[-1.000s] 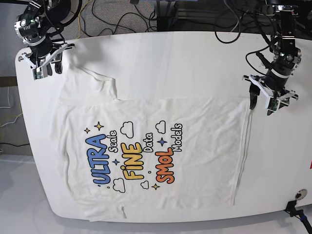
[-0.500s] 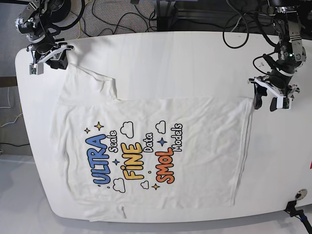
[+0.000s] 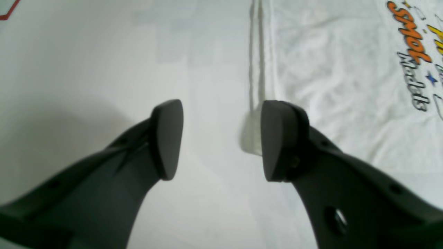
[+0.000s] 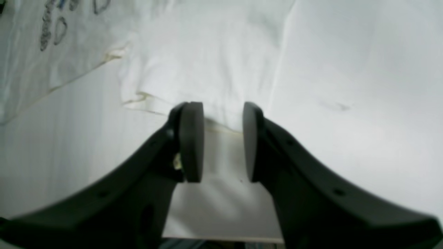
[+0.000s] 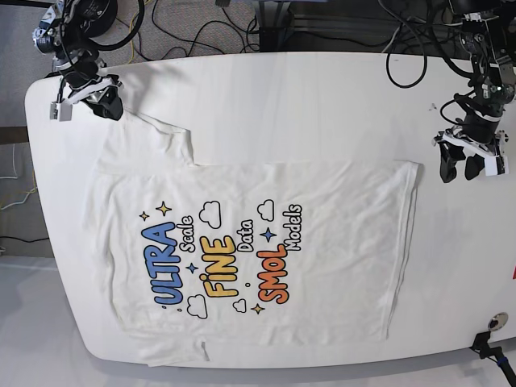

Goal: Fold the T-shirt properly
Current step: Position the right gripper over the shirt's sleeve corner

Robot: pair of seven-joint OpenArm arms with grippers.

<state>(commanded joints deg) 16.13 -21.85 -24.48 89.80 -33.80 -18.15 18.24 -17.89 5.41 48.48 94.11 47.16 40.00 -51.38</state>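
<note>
The white T-shirt [image 5: 322, 242] lies spread flat on the table with its colourful print facing up. In the base view my left gripper [image 5: 458, 172] hovers over bare table to the right of the shirt's hem corner [image 5: 415, 167], apart from it. The left wrist view shows that gripper [image 3: 221, 138] open, with the hem corner [image 3: 252, 138] just beside the right finger [image 3: 277, 138] and the T-shirt [image 3: 346, 86] beyond. My right gripper [image 5: 107, 103] is at the sleeve [image 5: 153, 133], top left. It [image 4: 221, 141] is open with a narrow gap, and the sleeve edge [image 4: 221, 127] lies under the fingertips.
The white table [image 5: 322, 97] has a rounded edge on the left and front. Black and yellow cables [image 5: 201, 32] hang behind its far edge. A small black fixture [image 5: 493, 324] sits at the front right corner.
My left gripper has drawn away to the right from the hem corner. My right gripper has shifted right and up onto the sleeve's edge.
</note>
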